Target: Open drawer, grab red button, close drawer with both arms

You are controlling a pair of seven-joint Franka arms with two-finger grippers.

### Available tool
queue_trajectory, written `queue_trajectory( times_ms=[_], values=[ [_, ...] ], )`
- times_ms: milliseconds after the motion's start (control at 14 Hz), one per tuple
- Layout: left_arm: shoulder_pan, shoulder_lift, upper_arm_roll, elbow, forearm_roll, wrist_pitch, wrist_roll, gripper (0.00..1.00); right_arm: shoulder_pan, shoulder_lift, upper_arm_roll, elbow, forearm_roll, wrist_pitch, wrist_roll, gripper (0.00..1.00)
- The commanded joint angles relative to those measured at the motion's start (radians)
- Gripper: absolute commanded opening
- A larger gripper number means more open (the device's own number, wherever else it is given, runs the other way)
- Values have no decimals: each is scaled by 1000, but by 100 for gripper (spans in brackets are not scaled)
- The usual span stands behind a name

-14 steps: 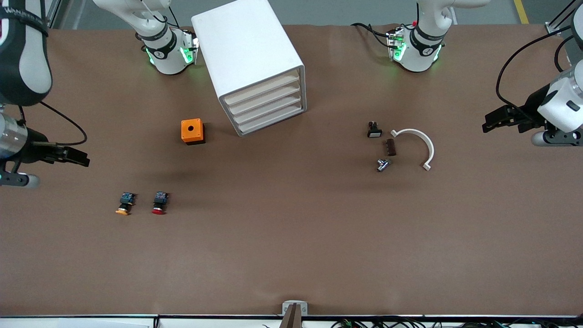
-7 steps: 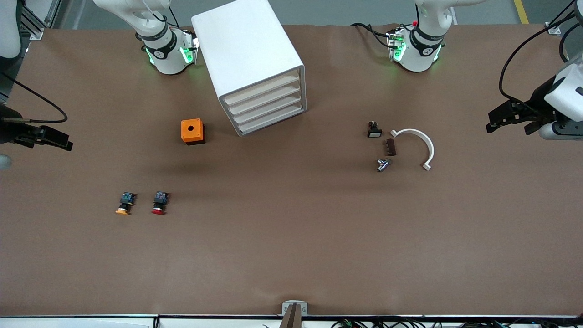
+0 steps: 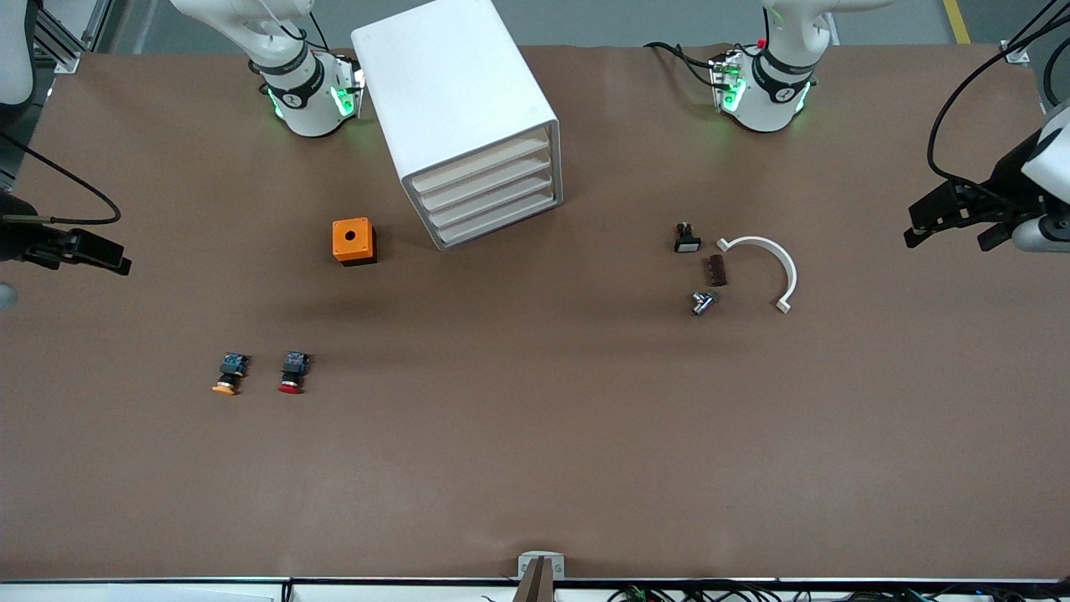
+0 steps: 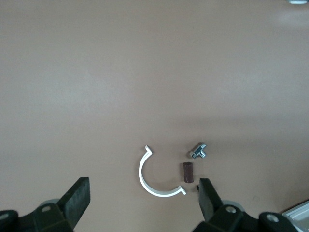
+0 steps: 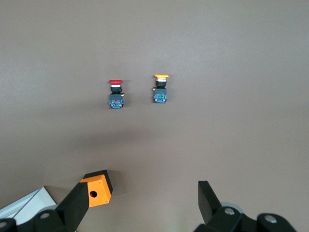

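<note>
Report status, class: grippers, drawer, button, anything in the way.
Left gripper and right gripper open, empty, at table ends. Drawer shut. Red button on table beside orange-capped one. Nothing blocking.

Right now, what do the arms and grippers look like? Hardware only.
Two white jointed arms with black joint bands. Their bases glow green, with black cables at them. Left gripper and right gripper are small, black and two-fingered; black cables loop to both wrists. In the wrist views the fingers are blocky black wedges.

Cabinet (image 3: 456, 109): top edge cropped in front view, only a corner (image 5: 21, 203) in right wrist view. Small metal part (image 3: 702, 303) too small to identify.
</note>
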Motion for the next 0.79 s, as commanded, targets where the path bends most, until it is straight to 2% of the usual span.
queue_trajectory(
  times_ms=[0, 429, 714],
  values=[
    [-5, 24, 13, 64, 24, -4, 7, 99, -16, 3, 9, 15, 13, -12, -8, 100],
    [-2, 28, 18, 88, 30, -14, 5, 99, -3, 9, 14, 60, 11, -19, -5, 100],
    [-13, 48, 13, 91, 31, -14, -4, 99, -9, 9, 15, 107, 19, -89, -6, 100]
  ],
)
